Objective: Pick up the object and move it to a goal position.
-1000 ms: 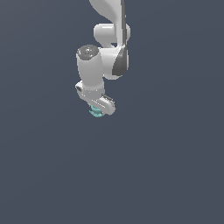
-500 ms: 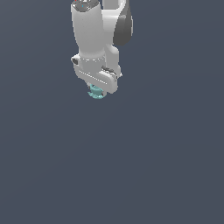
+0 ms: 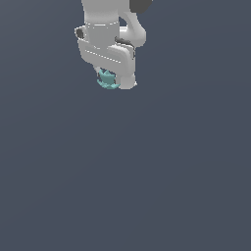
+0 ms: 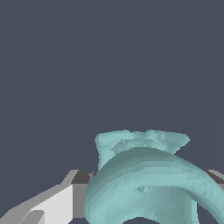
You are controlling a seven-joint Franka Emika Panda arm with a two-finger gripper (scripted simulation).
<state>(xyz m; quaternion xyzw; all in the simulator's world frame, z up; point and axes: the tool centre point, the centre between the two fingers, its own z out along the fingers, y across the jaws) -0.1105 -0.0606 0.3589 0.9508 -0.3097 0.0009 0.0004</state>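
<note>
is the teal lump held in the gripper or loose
Held. The teal lump sits pinched in the gripper, and the wrist view shows it between the fingers.

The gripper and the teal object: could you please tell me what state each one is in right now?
gripper: shut on the teal object, raised near the top of the exterior view.
teal object: held between the gripper's fingers, its jagged lower edge sticking out below them; the wrist view shows it close up between the fingers.
</note>
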